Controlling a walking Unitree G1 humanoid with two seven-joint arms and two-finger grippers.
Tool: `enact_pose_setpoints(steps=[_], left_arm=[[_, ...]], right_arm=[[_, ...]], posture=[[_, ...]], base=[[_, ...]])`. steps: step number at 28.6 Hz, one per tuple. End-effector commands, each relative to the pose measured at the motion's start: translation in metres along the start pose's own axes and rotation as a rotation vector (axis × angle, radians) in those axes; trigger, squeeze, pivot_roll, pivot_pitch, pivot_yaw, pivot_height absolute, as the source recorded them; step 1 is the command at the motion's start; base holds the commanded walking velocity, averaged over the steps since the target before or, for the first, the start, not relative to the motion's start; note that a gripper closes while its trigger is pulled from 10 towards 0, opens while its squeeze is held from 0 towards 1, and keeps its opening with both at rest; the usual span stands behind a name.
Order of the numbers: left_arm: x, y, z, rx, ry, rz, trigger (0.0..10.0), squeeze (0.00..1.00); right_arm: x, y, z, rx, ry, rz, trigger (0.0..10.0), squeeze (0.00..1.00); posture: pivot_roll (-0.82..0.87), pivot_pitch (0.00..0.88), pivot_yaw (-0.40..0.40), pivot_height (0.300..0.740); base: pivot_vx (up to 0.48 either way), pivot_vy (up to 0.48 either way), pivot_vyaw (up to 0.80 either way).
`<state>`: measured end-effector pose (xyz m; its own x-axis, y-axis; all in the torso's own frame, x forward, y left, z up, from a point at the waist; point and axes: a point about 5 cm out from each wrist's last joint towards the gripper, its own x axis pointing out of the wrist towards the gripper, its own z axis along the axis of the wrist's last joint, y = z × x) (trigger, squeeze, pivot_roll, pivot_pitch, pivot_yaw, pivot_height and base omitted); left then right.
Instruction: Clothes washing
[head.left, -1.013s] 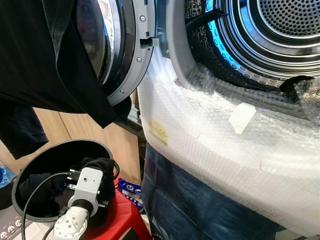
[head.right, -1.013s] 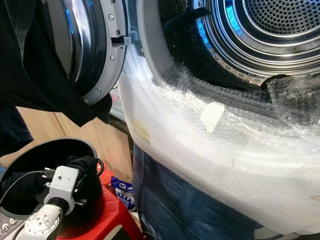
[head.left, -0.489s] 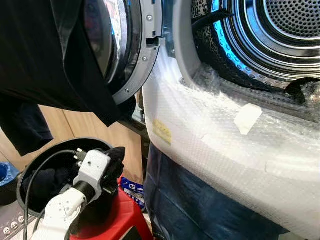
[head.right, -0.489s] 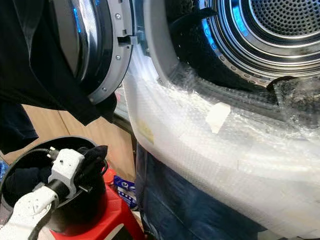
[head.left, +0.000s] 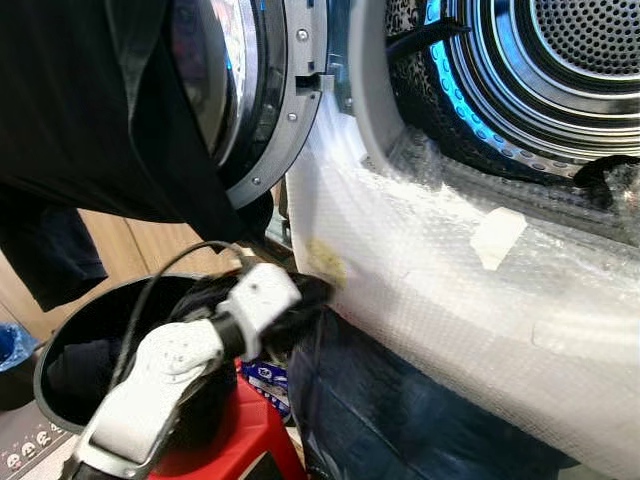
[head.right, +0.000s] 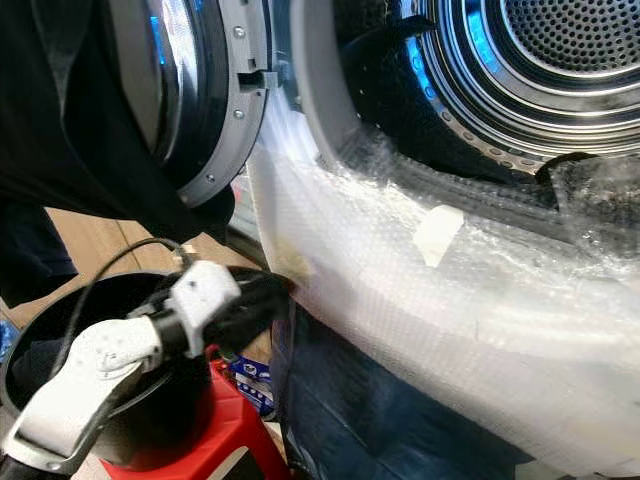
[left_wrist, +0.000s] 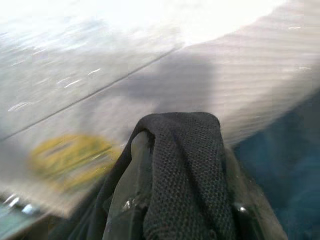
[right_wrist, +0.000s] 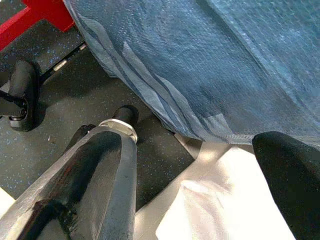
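While gripping black garment (left_wrist: 185, 170), left end effector (head.left: 300, 300) nears washer (head.left: 440, 260).

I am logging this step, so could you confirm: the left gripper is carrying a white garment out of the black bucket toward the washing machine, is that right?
Not quite: the garment is black, not white, as the left wrist view shows. Otherwise yes: the left gripper carries it from the black bucket toward the washing machine.

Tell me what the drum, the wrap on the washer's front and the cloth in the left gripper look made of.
Drum: shiny perforated metal, likely stainless steel, with bright reflections. Wrap: translucent bubble plastic, with dimpled cells. Cloth held in the left gripper: black knit fabric, matte, with a visible weave; fibre uncertain.
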<state>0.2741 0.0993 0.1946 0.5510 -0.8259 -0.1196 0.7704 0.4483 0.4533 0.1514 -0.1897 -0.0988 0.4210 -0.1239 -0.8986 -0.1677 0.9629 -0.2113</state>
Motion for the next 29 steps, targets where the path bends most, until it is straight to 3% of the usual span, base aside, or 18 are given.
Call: enact_pose_setpoints(steps=[1,3,6,15,20,27,29], left_arm=[[0.006,-0.001,0.009,0.032,-0.025,-0.068,0.0,0.0],[0.014,-0.003,0.012,0.034,-0.042,-0.114,0.0,0.0],[0.034,-0.024,0.018,0.026,-0.058,-0.251,0.0,0.0],[0.059,-0.055,0.028,-0.075,-0.148,-0.328,0.0,0.0],[0.056,-0.059,0.014,-0.124,-0.097,-0.313,0.0,0.0],[0.023,-0.04,-0.035,-0.135,0.128,-0.189,0.0,0.0],[0.018,-0.037,-0.04,-0.141,0.158,-0.174,0.0,0.0]], right_arm=[[0.0,0.0,0.004,0.009,-0.009,0.001,10.0,0.0],[0.0,-0.001,0.005,0.009,-0.011,-0.002,10.0,0.0],[0.0,-0.004,0.001,0.007,-0.001,-0.006,10.0,0.0],[0.0,-0.003,-0.005,0.036,0.01,-0.011,10.0,0.0],[0.0,-0.001,-0.005,0.063,-0.002,-0.004,10.0,0.0],[-0.001,-0.01,0.007,0.156,-0.11,0.029,10.0,0.0],[-0.001,-0.012,0.008,0.13,-0.133,0.07,10.0,0.0]], posture=[[0.1,0.056,-0.015,0.74],[0.1,0.061,-0.018,0.74],[0.1,0.061,-0.021,0.74],[0.08,0.074,-0.021,0.74],[0.07,0.083,-0.015,0.74],[0.08,0.105,-0.008,0.74],[0.08,0.112,-0.01,0.74]], base=[[0.0,0.0,0.0],[0.0,0.0,0.0],[0.0,0.0,0.0],[0.0,0.0,0.0],[0.0,0.0,0.0],[0.0,0.0,0.0],[0.0,0.0,0.0]])
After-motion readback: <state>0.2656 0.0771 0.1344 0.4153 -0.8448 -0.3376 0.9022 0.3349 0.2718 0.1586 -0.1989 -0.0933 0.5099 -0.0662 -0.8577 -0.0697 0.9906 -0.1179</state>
